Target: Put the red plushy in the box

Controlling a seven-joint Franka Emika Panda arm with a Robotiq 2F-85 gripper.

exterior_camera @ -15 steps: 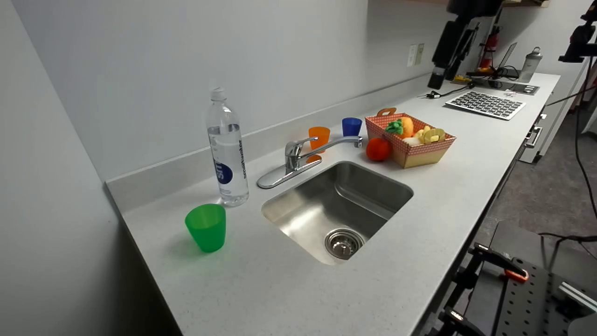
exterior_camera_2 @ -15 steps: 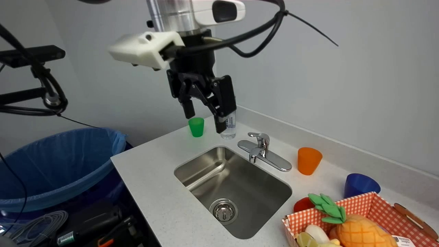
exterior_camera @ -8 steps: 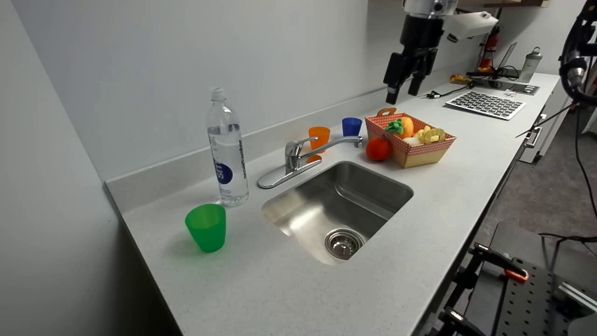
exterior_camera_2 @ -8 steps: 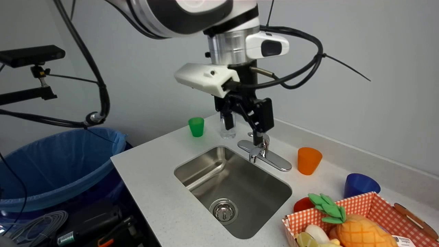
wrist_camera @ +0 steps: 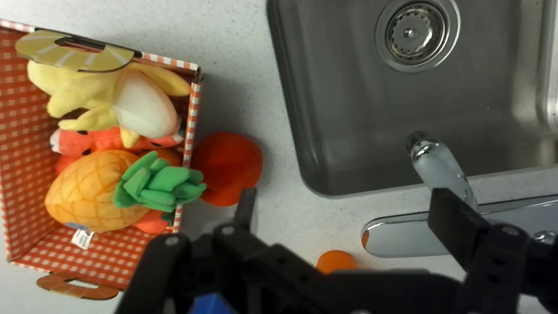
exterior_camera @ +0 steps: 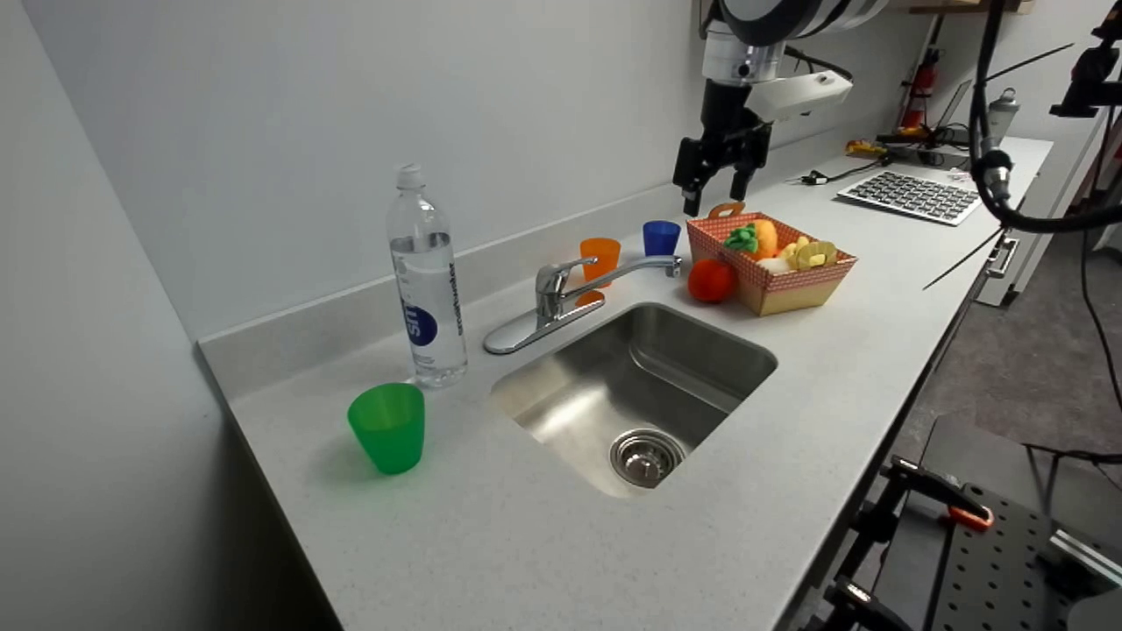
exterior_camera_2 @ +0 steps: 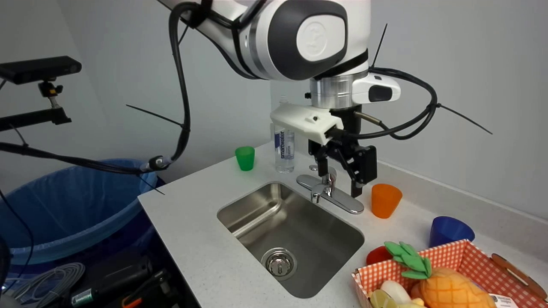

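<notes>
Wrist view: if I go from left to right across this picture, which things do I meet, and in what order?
Rectangular red-and-white checked cardboard box → round red fabric plushy → partly hidden orange plastic cup → round metal drain.

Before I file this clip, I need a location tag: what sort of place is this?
Probably a lab or office kitchenette: a sink set in a long counter, a faucet, and what looks like a fire extinguisher toward the far end.

Box [exterior_camera_2: 447,259] cut off, partly hiding red plushy [exterior_camera_2: 377,255] in exterior view
</notes>
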